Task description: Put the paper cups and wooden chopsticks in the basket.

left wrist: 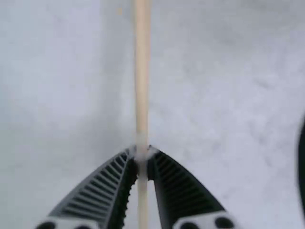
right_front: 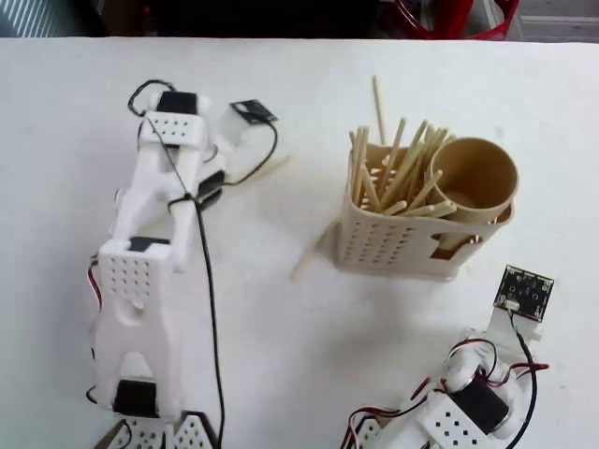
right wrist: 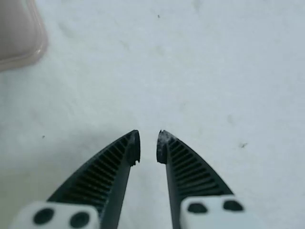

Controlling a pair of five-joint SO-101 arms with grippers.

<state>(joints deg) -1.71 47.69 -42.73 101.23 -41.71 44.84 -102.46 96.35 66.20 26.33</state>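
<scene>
My left gripper (left wrist: 142,160) is shut on a wooden chopstick (left wrist: 141,71), which runs straight out past the fingertips above the white table. From above, that gripper (right_front: 220,182) sits left of the basket (right_front: 374,248), and its chopstick (right_front: 267,168) points toward the basket. Another chopstick (right_front: 309,257) lies on the table at the basket's near left corner. The basket holds several chopsticks (right_front: 398,173) and a paper cup (right_front: 473,178). My right gripper (right wrist: 148,145) hangs just above bare table, open by a narrow gap with nothing between its fingers.
One chopstick (right_front: 377,105) sticks out behind the basket. A corner of the basket (right wrist: 19,38) shows in the right wrist view. The right arm (right_front: 477,402) rests at the near right edge. Dark floor and a red object (right_front: 449,19) lie beyond the table's far edge.
</scene>
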